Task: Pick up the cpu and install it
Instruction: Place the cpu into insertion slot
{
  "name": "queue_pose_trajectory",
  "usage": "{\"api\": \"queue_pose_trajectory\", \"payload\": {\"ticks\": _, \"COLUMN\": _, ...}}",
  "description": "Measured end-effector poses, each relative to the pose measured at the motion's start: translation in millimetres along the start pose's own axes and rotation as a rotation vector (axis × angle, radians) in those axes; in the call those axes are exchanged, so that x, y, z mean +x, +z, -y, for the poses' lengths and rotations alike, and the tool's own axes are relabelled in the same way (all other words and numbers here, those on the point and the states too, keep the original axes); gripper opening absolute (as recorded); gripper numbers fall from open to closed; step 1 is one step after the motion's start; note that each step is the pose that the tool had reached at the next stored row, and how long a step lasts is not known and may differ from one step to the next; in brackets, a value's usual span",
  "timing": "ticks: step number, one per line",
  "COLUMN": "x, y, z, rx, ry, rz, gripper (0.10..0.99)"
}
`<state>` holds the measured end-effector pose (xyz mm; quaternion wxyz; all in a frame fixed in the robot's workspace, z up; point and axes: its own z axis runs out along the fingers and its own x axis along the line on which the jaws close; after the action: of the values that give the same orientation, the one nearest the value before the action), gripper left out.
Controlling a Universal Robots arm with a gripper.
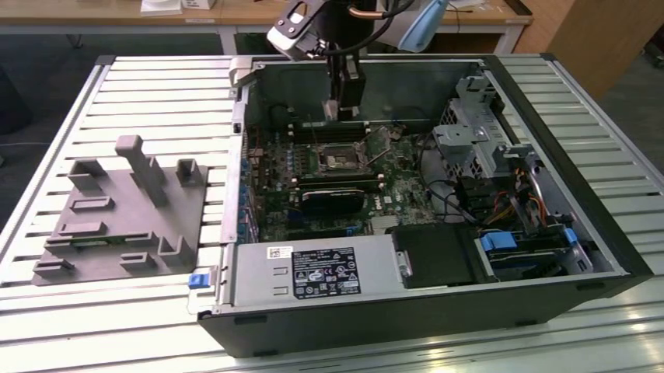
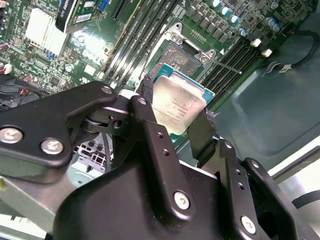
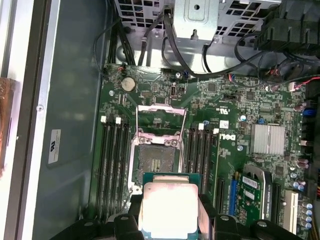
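Note:
My gripper [image 1: 343,109] hangs inside the open computer case, above the motherboard and a little beyond the socket [image 1: 340,159]. It is shut on the cpu [image 2: 177,107], a small square chip with a dull silver top and green edge, pinched on two opposite sides between black fingers [image 2: 150,125]. In the first wrist view the cpu [image 3: 169,207] sits between the fingers, with the dark square socket [image 3: 157,160] just ahead of it. The socket's metal frame [image 3: 161,117] is swung open, and the socket [image 2: 182,55] is bare inside. The cpu floats above the board, apart from it.
Black memory slots [image 3: 112,165] flank the socket on both sides. A dark card [image 1: 334,200], power supply [image 1: 311,272], drive cage [image 1: 472,144] and cables [image 1: 518,202] crowd the case. A grey plastic fixture [image 1: 120,210] lies on the slatted table at the exterior view's left.

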<state>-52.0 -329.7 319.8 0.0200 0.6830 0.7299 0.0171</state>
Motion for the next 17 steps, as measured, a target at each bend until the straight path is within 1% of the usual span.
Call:
{"api": "queue_pose_trajectory", "payload": {"ticks": 9, "x": 1.4, "y": 6.7, "z": -0.3, "rx": 0.000, "ry": 0.003, "rz": 0.0014, "gripper": 0.525}}
{"api": "queue_pose_trajectory", "payload": {"ticks": 17, "x": 2.7, "y": 17.3, "z": 0.1, "rx": 0.000, "ry": 0.021, "rz": 0.0024, "gripper": 0.525}}
